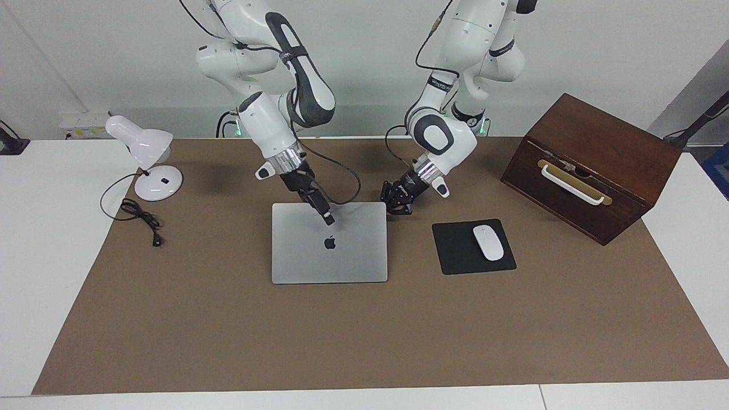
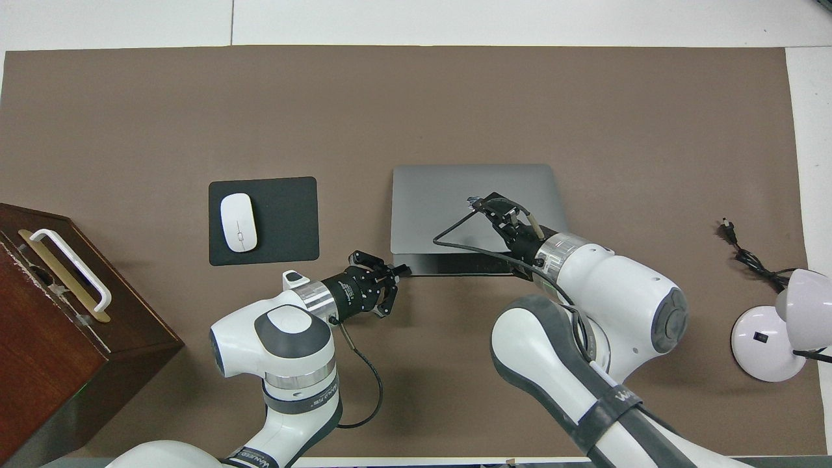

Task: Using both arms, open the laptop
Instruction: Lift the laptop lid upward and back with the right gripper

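Two white arms over brown mat (image 1: 364,330) on white table (image 1: 34,256). Largest first: dark wooden box (image 1: 592,165) w/ white handle, at left arm's end. Silver laptop (image 1: 342,256), lid partly open, mid-table. Black mousepad (image 1: 455,250) beside laptop, toward box, w/ white mouse (image 1: 488,242) on it. White desk lamp (image 1: 149,159) at right arm's end, cord loose nearby. Right gripper (image 1: 326,215) angled down over lid nr edge closest to robots; fingers wide open. Left gripper (image 1: 397,206) low at laptop's robot-side corner, fingers spread, w/ fingertip (image 2: 402,268) at laptop's edge.
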{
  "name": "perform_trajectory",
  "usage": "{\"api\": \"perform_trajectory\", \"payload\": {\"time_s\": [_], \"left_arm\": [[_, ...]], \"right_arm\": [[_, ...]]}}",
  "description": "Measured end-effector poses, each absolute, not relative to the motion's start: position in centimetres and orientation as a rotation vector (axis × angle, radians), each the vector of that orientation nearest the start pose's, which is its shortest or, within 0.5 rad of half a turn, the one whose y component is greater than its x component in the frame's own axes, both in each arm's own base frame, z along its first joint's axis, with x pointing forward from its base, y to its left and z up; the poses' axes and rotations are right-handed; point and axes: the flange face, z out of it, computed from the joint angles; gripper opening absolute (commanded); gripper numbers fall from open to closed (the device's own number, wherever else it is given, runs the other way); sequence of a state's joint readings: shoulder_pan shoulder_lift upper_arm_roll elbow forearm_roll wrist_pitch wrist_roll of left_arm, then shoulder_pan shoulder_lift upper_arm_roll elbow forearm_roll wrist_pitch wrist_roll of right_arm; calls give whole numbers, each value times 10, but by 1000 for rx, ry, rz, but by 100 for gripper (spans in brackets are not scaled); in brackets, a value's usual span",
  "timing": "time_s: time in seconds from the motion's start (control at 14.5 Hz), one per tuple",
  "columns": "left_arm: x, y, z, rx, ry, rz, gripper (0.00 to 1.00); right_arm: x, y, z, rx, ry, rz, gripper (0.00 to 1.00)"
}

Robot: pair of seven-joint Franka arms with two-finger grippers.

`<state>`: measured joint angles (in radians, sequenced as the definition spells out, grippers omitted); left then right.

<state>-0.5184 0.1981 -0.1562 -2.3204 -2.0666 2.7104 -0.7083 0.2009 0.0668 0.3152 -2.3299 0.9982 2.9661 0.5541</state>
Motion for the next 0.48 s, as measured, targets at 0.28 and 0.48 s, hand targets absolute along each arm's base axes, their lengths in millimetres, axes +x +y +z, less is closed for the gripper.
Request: {"api": "perform_trajectory", "payload": {"time_s": [0.28, 0.48], "left_arm": [[408, -288, 245, 1258, 1934, -646, 0], [408, -288, 245, 1258, 1934, -646, 0]], "right_arm": [[502, 209, 360, -2188, 1156, -282, 100], [512, 207, 371, -2166, 1146, -307, 100]]}}
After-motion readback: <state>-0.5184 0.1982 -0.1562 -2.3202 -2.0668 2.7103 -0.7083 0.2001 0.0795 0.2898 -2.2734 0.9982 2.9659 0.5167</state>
